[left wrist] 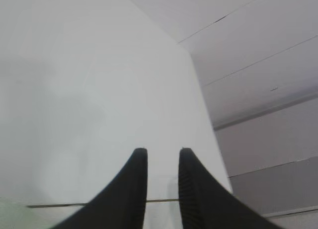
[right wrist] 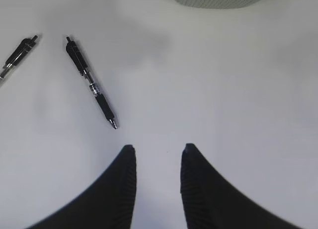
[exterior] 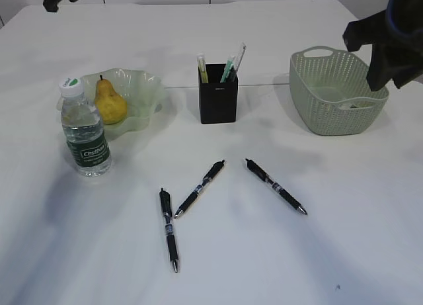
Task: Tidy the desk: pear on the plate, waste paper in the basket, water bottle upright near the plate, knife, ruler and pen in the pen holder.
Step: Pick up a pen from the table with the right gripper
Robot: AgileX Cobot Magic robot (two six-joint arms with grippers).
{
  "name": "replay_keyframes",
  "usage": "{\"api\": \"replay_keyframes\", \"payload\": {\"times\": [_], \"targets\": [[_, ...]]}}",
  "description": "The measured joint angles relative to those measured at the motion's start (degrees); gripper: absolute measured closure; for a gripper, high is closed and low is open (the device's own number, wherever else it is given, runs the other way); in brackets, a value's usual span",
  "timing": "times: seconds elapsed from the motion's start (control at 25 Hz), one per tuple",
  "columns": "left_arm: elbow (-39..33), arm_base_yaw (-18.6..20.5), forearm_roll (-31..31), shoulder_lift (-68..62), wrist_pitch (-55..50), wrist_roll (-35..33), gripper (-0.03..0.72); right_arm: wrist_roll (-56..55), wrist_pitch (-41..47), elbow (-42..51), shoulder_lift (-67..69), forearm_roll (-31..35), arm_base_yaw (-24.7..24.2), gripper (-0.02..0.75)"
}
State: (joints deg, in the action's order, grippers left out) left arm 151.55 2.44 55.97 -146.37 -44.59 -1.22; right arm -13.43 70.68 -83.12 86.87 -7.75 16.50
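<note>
Pens are what you have left on the desk [exterior: 218, 265]: three black ones lie loose on the white top in front of the pen holder [exterior: 218, 101]. Your left pen [exterior: 169, 229] points roughly toward you, the middle pen [exterior: 199, 188] slants up to the right with its lower end just beside the left one's top, and the right pen [exterior: 275, 186] lies apart, slanting down to the right. You can see the black holder upright behind them, already carrying a few slim items that stick out of its top. To its left, the pear [exterior: 110, 101] sits on the pale green plate [exterior: 147, 93], and the water bottle [exterior: 84, 134] stands upright, white cap on, just in front of the plate's left side. To the right of the holder, the green basket [exterior: 334, 96] holds something pale on its floor that you cannot make out clearly. Your right gripper [right wrist: 157, 179] hangs over bare desk with its jaws parted and nothing between them; the right pen lies just up and left of its fingertips, and the basket's edge shows at the top of that wrist view. Your left gripper [left wrist: 162, 182] has a narrow gap between its jaws, with nothing in it, over the bare far edge of the desk.
</note>
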Motion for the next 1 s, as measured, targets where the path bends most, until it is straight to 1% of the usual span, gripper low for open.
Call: {"api": "replay_keyframes", "payload": {"times": [0.12, 0.2, 0.48, 0.6, 0.68, 0.88, 1.0], "targets": [[0.0, 0.2, -9.8, 2.7, -3.0, 0.0, 0.543, 0.4, 0.1, 0.0, 0.0, 1.0, 0.0, 0.477], [0.0, 0.2, -14.4, 4.6, -5.6, 0.0, 0.543, 0.4, 0.1, 0.0, 0.0, 1.4, 0.0, 0.477], [0.0, 0.2, -26.9, 8.7, -18.9, 0.0, 0.543, 1.5, 0.2, 0.0, 0.0, 2.1, 0.0, 0.477], [0.0, 0.2, -31.1, 10.4, -24.7, 0.0, 0.543, 2.2, 0.4, 0.0, 0.0, 2.4, 0.0, 0.477], [0.0, 0.2, -33.5, 11.8, -26.7, 0.0, 0.543, 3.0, 0.4, 0.0, 0.0, 2.9, 0.0, 0.477], [0.0, 0.2, -37.4, 16.5, -27.5, -0.1, 0.543, 4.4, 0.4, 0.0, 0.0, 4.6, 0.0, 0.477], [0.0, 0.2, -38.5, 19.1, -27.7, -0.5, 0.543, 5.4, 0.4, 0.0, 0.0, 5.5, 0.0, 0.477]]}}
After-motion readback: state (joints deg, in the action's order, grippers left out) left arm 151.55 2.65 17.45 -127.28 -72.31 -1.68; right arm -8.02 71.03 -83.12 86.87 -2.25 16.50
